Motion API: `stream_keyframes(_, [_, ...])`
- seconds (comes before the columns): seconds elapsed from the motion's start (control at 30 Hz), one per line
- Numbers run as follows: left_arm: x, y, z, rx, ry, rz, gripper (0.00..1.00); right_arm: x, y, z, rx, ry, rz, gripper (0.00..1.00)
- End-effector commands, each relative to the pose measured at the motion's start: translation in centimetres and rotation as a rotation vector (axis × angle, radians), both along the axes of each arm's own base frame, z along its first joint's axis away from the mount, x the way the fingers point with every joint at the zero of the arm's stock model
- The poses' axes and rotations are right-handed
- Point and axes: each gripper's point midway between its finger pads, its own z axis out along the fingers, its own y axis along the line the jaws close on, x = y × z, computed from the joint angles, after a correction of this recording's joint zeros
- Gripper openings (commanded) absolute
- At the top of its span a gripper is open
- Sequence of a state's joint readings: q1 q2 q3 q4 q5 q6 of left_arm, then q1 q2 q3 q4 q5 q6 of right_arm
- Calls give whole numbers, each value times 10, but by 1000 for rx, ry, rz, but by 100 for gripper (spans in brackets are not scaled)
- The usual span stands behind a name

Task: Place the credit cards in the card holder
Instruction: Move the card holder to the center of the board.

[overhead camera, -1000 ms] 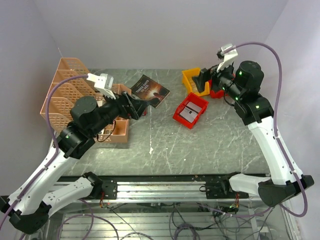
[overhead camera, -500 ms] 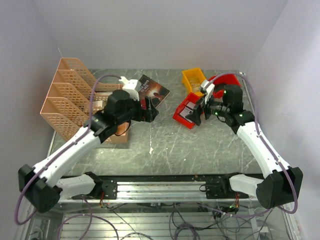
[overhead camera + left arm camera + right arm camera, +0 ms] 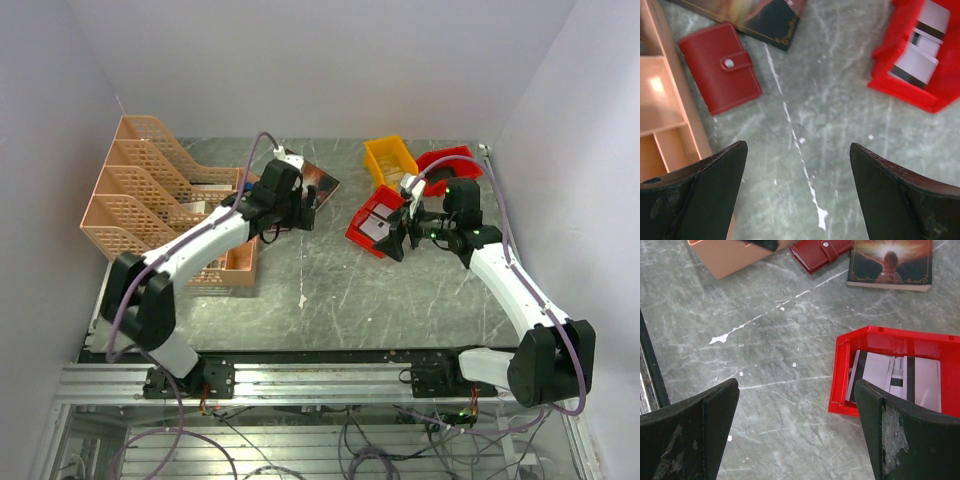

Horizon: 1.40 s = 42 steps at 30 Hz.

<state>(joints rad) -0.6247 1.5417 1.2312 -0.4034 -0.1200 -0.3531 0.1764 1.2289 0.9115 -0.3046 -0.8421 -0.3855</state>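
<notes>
Left gripper [image 3: 796, 150], spread wide, is nearest the closed card holder [image 3: 720, 67] lying ahead-left beside the organizer [image 3: 660, 115]; right gripper [image 3: 797, 390], also spread, faces the credit cards [image 3: 895, 380] in the red bin [image 3: 840, 372].

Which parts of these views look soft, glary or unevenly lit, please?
Left wrist: the open left tool has soft-edged fingers, the card holder is fairly crisp, and a bright patch glares on the orange organizer. Right wrist: the table and red bin are sharp, with no strong glare. Top external: even, diffuse light and only faint shadows.
</notes>
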Motion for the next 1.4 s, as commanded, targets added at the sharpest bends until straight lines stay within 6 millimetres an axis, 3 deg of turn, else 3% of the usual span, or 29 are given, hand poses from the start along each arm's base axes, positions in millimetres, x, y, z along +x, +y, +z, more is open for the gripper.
stream_keyframes(0.0, [38, 13, -6, 87, 23, 9, 93, 1, -4, 1, -3, -24, -10, 100])
stream_keyframes(0.1, [55, 21, -23, 87, 94, -14, 85, 2, -5, 2, -4, -27, -20, 100])
stream_keyframes(0.27, [90, 36, -49, 50, 162, 16, 62, 3, -6, -1, -7, -22, -29, 100])
stream_keyframes(0.53, [125, 45, -85, 28, 245, 57, 56, 5, -7, -5, -18, -21, -37, 100])
stream_keyframes(1.0, [129, 33, -116, -40, 312, 61, 48, 5, -7, -7, -21, -15, -36, 100])
stream_keyframes(1.37, [122, 36, -125, -27, 346, 68, 40, 6, -8, -4, -23, -27, -39, 100])
